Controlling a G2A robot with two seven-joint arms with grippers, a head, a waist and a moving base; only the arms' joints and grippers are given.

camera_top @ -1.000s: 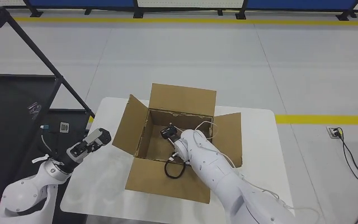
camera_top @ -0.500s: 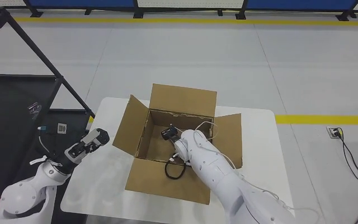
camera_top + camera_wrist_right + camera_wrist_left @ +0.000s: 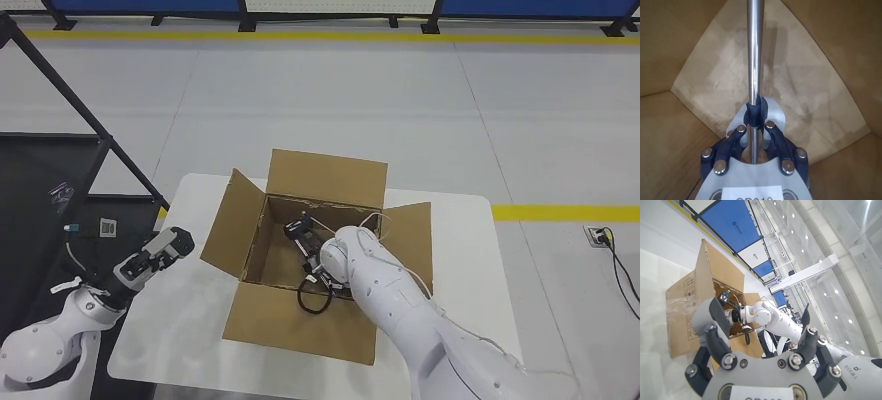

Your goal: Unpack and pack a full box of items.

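Hold the right gripper (image 3: 755, 113) pinched firmly on the slim, shiny steel rod (image 3: 753, 47) inside the open brown cardboard box (image 3: 280, 335), moving it straight along the rod's length, likely clear of the walls and flaps. Leave the left gripper (image 3: 762, 311), spread wide and empty, beside the box above the white table (image 3: 190, 330).

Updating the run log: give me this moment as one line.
right hand: shut on rod, inside box | left hand: open, empty, beside box
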